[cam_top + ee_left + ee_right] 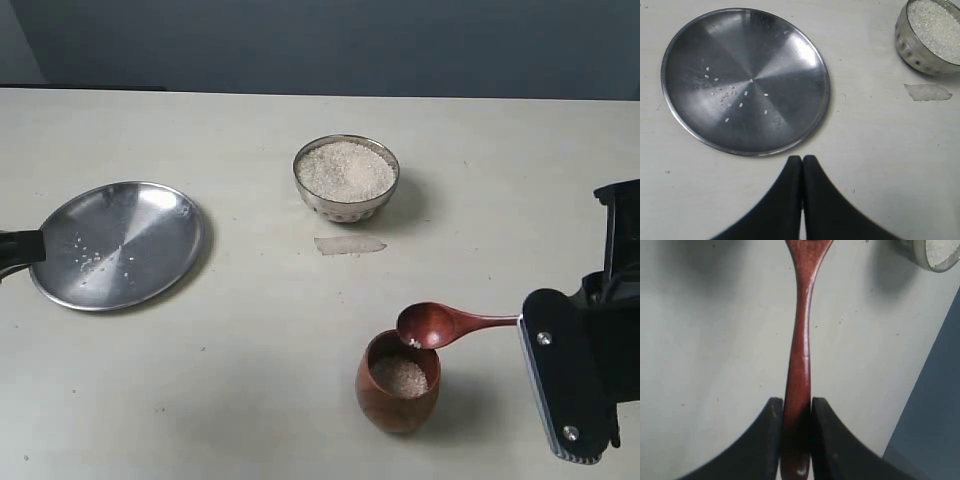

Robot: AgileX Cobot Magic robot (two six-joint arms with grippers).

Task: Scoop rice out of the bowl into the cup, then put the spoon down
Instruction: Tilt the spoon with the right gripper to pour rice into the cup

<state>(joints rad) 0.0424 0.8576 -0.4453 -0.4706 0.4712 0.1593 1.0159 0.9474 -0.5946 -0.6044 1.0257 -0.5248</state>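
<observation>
Rice (345, 170), small white grains, heaped in shiny round steel bowl (346, 212); more inside rounded reddish-brown wooden cup (397, 410). Dark wooden spoon (440, 324) with oval head over cup rim (few grains clinging), slim handle pinched between right gripper (797, 402) fingers. Left gripper (802, 159) fingers pressed together beside flat steel plate (780, 55) flecked with grains. Pale matte table (230, 380), grey wall (300, 40).

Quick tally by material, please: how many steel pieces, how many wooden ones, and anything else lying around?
Steel: 2, the plate and the bowl
Wood: 2, the cup and the spoon
Other: 1, a clear scrap
Total: 5
</observation>
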